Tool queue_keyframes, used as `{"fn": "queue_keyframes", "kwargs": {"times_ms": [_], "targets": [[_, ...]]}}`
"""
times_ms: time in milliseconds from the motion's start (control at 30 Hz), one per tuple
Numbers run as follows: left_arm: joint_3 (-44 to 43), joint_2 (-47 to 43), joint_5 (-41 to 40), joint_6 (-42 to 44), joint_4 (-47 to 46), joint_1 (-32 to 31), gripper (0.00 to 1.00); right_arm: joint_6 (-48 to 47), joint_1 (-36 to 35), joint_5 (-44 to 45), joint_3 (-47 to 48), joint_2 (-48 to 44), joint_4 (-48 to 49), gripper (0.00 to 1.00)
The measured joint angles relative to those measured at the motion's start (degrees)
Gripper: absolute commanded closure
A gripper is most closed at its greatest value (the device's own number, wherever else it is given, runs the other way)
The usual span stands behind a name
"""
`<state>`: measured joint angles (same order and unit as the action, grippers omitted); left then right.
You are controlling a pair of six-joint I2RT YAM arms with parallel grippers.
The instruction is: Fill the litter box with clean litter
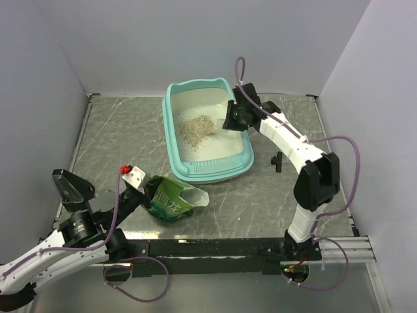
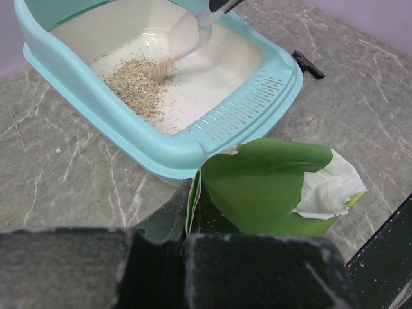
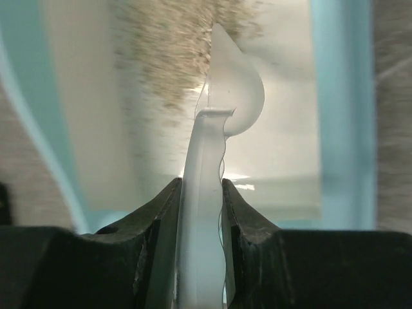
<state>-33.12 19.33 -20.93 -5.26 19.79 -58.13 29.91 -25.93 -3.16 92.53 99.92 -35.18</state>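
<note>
The litter box (image 1: 170, 130) sits at the far middle of the table (image 1: 111, 143), with 1 patch of clean litter (image 1: 195, 128) spread on its whitish floor. The right gripper (image 1: 232, 119) hangs over the box's right rim, its 2 fingers (image 3: 161, 219) clamped on the handle of a clear plastic scoop (image 3: 222, 109) whose bowl points down at the granules. Just beside the box's near rim, the left gripper (image 1: 144, 190) pinches the edge of a green bag (image 1: 171, 201) held up above the table, and a small black part (image 1: 277, 161) lies right of the box.
</note>
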Motion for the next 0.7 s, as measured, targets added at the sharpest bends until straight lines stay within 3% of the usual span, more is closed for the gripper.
{"fn": "queue_keyframes", "kwargs": {"times_ms": [200,333,533,700], "targets": [[0.00,0.00,-0.35,-0.20,0.00,0.07,0.99,-12.04,-3.65,9.68,8.87,5.22,-13.49,1.00],[0.00,0.00,-0.61,-0.42,0.00,0.09,0.99,-15.74,-6.05,11.56,13.29,5.14,-17.18,1.00],[0.00,-0.17,-1.09,-0.50,0.00,0.09,0.99,-17.00,-7.74,13.11,12.68,2.95,-18.84,1.00],[0.00,-0.61,-1.29,-0.59,0.20,0.09,0.99,-16.94,-7.58,16.28,6.91,-7.98,-18.53,1.00]]}}
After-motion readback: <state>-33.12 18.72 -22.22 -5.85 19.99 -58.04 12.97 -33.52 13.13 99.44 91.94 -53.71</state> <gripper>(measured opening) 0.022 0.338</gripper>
